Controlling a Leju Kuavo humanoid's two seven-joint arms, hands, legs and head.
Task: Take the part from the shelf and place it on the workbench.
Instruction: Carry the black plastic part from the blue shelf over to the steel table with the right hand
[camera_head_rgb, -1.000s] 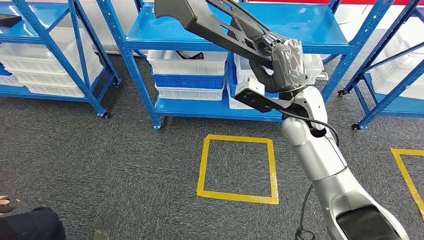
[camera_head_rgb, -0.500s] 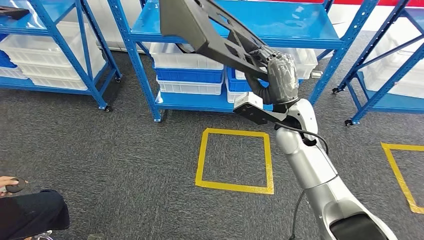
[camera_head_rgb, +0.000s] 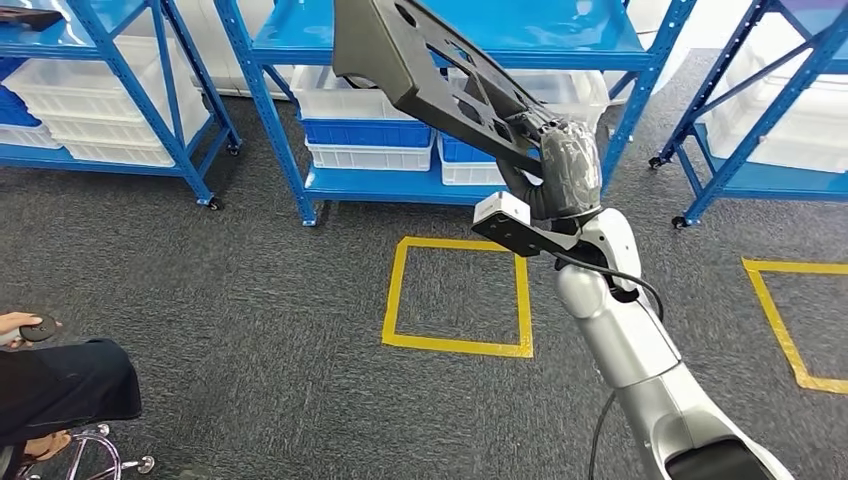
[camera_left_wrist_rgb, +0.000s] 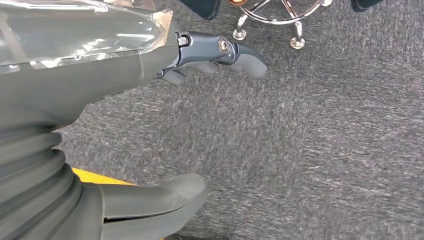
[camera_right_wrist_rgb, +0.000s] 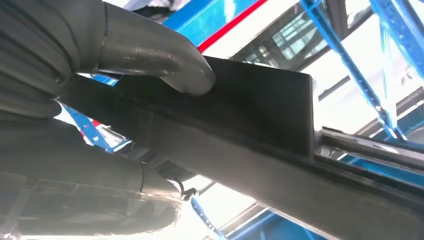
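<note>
A long dark grey plastic part (camera_head_rgb: 420, 70) with several cut-outs is held up in the air by my right hand (camera_head_rgb: 565, 165), in front of the blue shelf (camera_head_rgb: 450, 30). It slants from the hand up and to the left. In the right wrist view the thumb (camera_right_wrist_rgb: 165, 60) presses on the dark part (camera_right_wrist_rgb: 260, 115) and the fingers wrap it from the other side. My left hand (camera_left_wrist_rgb: 150, 100) hangs over grey carpet, holding nothing, its thumb (camera_left_wrist_rgb: 165, 197) apart from its fingers (camera_left_wrist_rgb: 225, 50).
Blue shelf racks with white and blue bins (camera_head_rgb: 370, 130) stand ahead and to both sides. A yellow tape square (camera_head_rgb: 455, 295) marks the carpet in front of the middle rack, another (camera_head_rgb: 790, 320) at right. A seated person's hand and dark clothing (camera_head_rgb: 50, 385) are at lower left.
The whole picture has shifted as the camera moved: shelves and tape square slid left and up. My right hand still holds the part raised. The person at lower left has come further into view.
</note>
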